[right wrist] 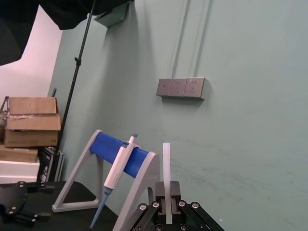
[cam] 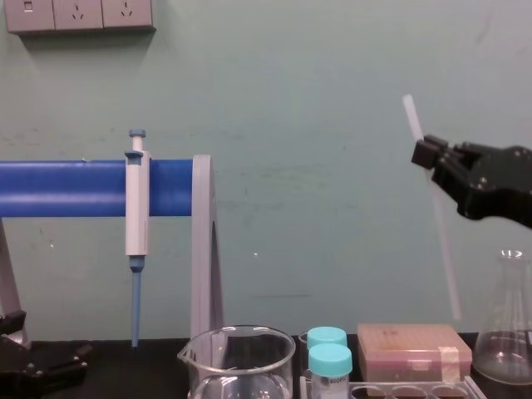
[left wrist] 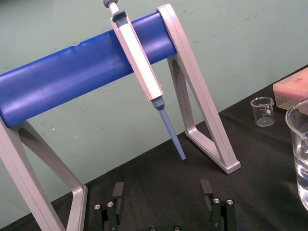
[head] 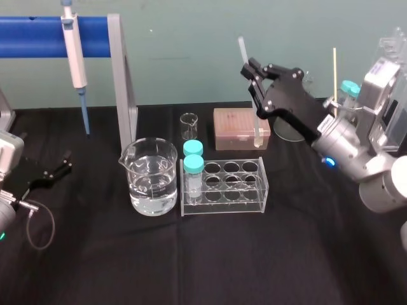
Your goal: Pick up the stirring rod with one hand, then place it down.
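Note:
The stirring rod [head: 257, 132] is a thin translucent whitish stick, lifted clear of the table and tilted a little from upright. My right gripper [head: 250, 70] is shut on its upper part, above the pink box and the tube rack. In the chest view the stirring rod [cam: 445, 249] slants down from the right gripper [cam: 426, 155], with its lower end hanging above the box. The right wrist view has the stirring rod [right wrist: 166, 161] sticking up between the black fingers [right wrist: 174, 191]. My left gripper [left wrist: 162, 190] rests open and empty at the table's left side [head: 56, 166].
A beaker of water [head: 152, 175] stands mid-table beside a clear tube rack [head: 254, 190] with two teal-capped tubes [head: 193, 166]. Behind are a small beaker [head: 189, 126] and a pink box [head: 232, 124]. A pipette [head: 75, 54] hangs on the blue stand [head: 32, 37]; a flask [cam: 503, 341] stands far right.

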